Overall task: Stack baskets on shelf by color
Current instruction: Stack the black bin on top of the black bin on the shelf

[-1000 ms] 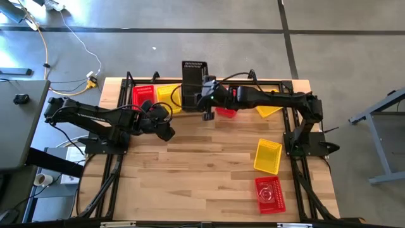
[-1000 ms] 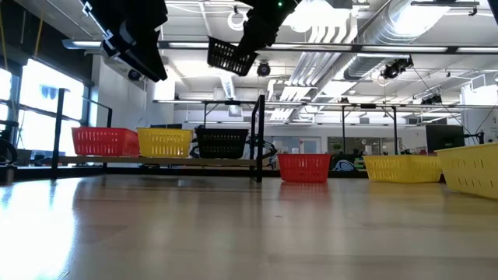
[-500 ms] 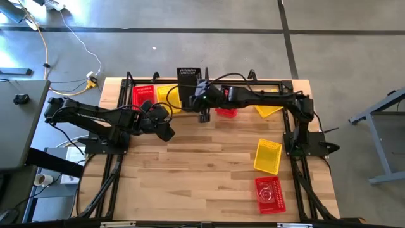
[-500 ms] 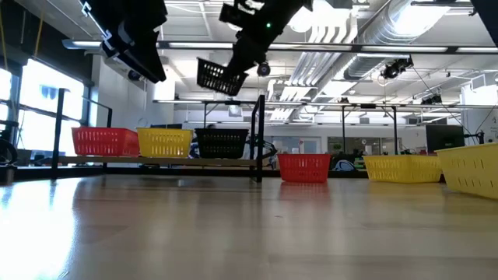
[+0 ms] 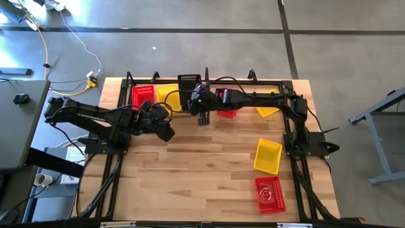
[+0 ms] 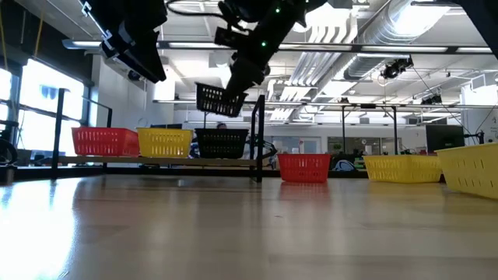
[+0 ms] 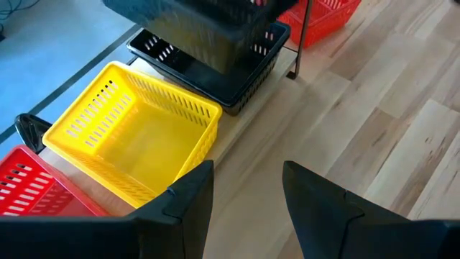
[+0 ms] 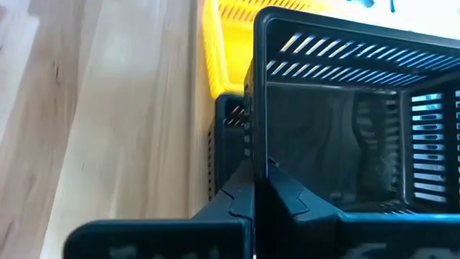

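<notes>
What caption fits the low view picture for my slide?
Right end effector holds a black slotted plastic basket above another black basket on the wooden shelf.

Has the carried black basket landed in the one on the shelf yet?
No: in the low view the black basket hangs tilted from the right end effector, clear above the shelved black basket.

In the left wrist view the carried black basket (image 7: 208, 29) is blurred and cut off at the picture's top edge, and it covers part of the black basket on the shelf (image 7: 237, 79). The red basket (image 7: 36, 191) there runs off the frame's corner. From above, the right arm hides most of the red basket on the surface (image 5: 226, 113). In the low view the nearest yellow basket (image 6: 471, 169) is cropped at the edge.
</notes>
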